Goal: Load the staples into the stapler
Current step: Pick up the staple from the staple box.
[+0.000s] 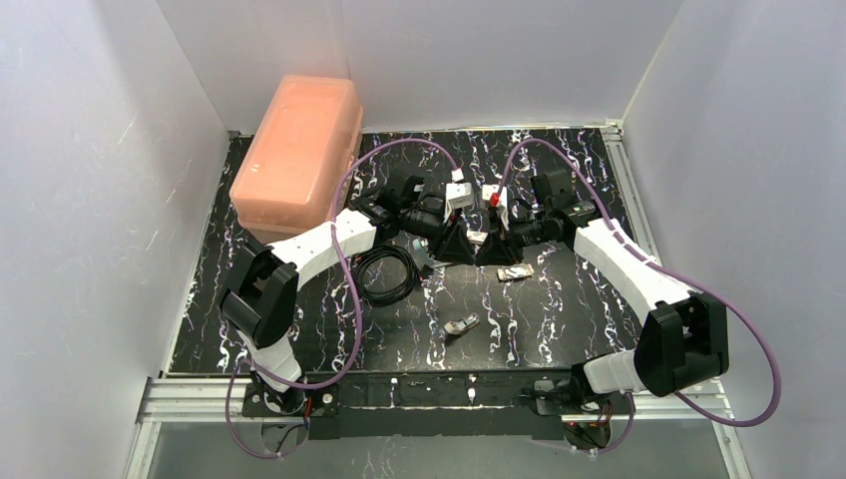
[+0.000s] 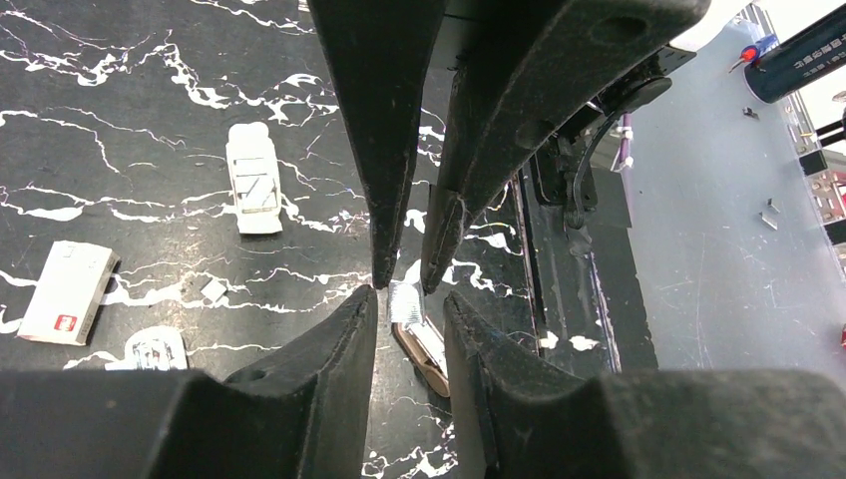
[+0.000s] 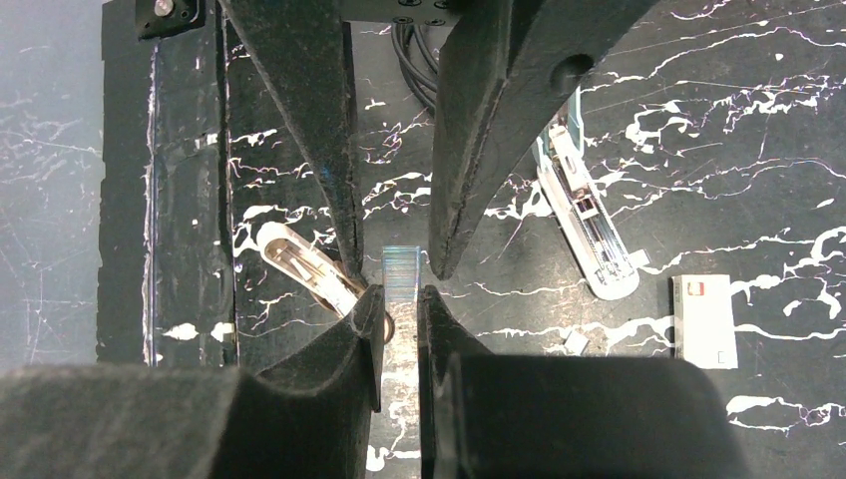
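Meeting tip to tip above the middle of the black marbled surface [image 1: 559, 319], my left arm [image 1: 319, 244] and right arm [image 1: 624, 259] reach inward from bases at seven and five o'clock, elbows out, forearms converging.

I count one strip of staples [image 3: 401, 267], held off the surface. The right gripper [image 3: 399, 297] pinches it between its fingers. The strip's free end points into the left gripper [image 2: 409, 299], whose fingers stand narrowly spread on either side of it. I cannot see them touching it.

One stapler [image 3: 589, 220] lies open on the surface, silver channel up, at two o'clock from the strip in the right wrist view. One white box [image 3: 703, 319] with a red mark lies at three o'clock. One small white block [image 3: 576, 342] sits near the stapler's end, and one tan piece [image 3: 304, 269] lies at nine o'clock.

Elsewhere I count one white oblong [image 2: 252, 180], one black cable coil [image 1: 384, 269] and one orange bin [image 1: 299, 150] at the surface's eleven o'clock corner.
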{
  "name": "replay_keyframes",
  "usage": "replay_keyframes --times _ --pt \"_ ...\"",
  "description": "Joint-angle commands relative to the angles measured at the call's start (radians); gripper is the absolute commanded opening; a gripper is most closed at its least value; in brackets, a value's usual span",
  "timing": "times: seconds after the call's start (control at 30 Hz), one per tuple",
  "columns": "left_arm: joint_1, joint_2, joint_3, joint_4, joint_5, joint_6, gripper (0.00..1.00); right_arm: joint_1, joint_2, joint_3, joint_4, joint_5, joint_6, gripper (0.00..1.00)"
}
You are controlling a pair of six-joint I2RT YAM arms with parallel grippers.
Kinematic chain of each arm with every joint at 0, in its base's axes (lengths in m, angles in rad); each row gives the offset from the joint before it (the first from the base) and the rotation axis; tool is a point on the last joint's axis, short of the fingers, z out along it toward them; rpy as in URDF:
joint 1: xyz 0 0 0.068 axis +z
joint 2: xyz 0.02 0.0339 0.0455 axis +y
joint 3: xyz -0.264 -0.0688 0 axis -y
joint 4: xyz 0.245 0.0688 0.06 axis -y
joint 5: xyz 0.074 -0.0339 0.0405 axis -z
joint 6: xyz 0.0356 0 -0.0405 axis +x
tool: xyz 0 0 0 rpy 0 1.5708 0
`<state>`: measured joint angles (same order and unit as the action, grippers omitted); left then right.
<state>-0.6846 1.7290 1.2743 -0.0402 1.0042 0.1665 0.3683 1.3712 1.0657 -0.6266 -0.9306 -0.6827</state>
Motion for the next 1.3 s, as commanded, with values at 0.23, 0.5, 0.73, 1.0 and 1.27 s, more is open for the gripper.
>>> replay_keyframes --times 0.23,0.5,0.73,1.0,1.27 --pt "-0.003 0.001 0.028 -0.021 0.011 0.002 0.2 -0.001 -0.025 0.0 0.021 -0.019 0.02 0.14" --pt "-0.002 0.004 0.027 -0.007 -0.003 -0.045 0.03 -0.002 -0.029 -0.002 0.047 0.005 0.048 0.16" --pt "0.007 -0.005 0.004 0.035 -0.046 -0.155 0.0 -0.002 -0.027 0.012 0.066 0.082 0.078 0.41" --pt "0.061 -0.052 -0.055 0.117 -0.106 -0.46 0.0 -0.003 -0.057 0.059 0.04 0.18 0.037 0.58" --pt "0.077 -0.03 -0.046 0.117 -0.094 -0.793 0.0 -0.002 -0.09 0.088 0.0 0.152 -0.051 0.59"
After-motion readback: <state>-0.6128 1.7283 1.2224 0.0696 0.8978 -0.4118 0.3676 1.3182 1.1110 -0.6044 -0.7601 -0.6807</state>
